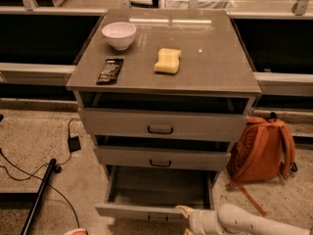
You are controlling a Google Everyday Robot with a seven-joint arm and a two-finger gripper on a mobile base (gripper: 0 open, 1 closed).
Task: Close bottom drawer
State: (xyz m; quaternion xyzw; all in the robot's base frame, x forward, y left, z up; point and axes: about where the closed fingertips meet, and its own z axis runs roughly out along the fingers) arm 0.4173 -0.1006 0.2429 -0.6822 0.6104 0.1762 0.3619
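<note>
The bottom drawer [156, 192] stands pulled well out from the foot of the cabinet [220, 62], its tray bare and its low front panel nearest me. The gripper [185, 218] sits right at that panel, just to the right of the small dark handle [157, 219], with the pale arm [244, 223] coming in low from the right. The gripper is open, not clamped on the panel edge, but I cannot tell from here whether it is resting against it. My worry is where it meets the drawer: it is off to one side of the middle, so a push from there may skew the tray on its runners and wedge it partway in. The panel is also low, so the gripper could ride up over the lip and slip into the tray instead of driving it home. If it hooks over the edge, it may get caught under the middle drawer [161, 158], which juts out a little above. A hard shove could rock the whole cabinet and set the bowl [119, 34] sliding. The backpack [261, 148] with its loose strap lies near the arm's path.
</note>
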